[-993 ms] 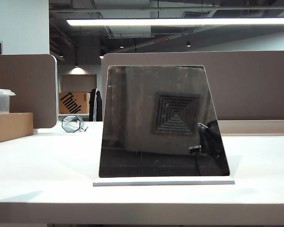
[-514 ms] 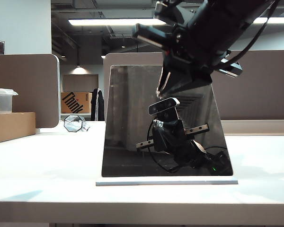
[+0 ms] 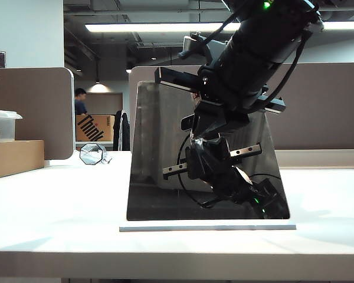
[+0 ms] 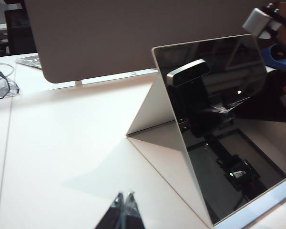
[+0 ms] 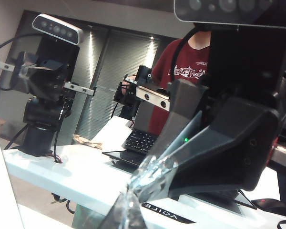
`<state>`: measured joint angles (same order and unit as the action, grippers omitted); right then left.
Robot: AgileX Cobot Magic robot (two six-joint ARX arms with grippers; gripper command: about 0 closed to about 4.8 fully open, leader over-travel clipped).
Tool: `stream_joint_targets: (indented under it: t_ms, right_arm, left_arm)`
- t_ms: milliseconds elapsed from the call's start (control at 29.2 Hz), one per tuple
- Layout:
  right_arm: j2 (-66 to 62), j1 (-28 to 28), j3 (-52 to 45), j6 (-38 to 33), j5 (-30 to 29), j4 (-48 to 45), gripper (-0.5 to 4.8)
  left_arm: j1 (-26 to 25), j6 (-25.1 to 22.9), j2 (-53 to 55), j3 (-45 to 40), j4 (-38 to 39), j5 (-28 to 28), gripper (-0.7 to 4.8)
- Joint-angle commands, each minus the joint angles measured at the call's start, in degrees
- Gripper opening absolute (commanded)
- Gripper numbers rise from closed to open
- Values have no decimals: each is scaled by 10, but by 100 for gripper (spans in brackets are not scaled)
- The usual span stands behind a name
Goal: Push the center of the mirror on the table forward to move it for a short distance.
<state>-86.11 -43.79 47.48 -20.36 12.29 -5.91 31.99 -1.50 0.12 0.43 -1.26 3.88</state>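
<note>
Dark glass of the mirror (image 3: 165, 159) is seen upright at the middle of the white table (image 3: 53, 218), on a thin pale base strip near the front edge. The right gripper (image 3: 209, 127) is held against the mirror's face, at about its centre; its fingers (image 5: 148, 183) are pressed together and nothing is gripped. The left gripper (image 4: 123, 204) is kept well above the table, left of the mirror, closed and empty. A small octagonal glass object (image 3: 90, 154) is placed far left.
</note>
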Motion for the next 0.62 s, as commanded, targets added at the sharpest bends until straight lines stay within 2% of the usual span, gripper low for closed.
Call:
stream_joint_targets:
  t_ms: [34,308,616]
  right_arm:
    - [-2,9,5,-3,12,-8,-5]
    - [-26,40,18,3,4,-16,-5]
    - [-113,59,107,13,-4,-12,-5]
  left_arm:
    - [0,0,0,0,-5,-1,-5]
    - [-11,0,3,0,-5,0,-5]
    - [-11,0,3,0,-5,0,-5]
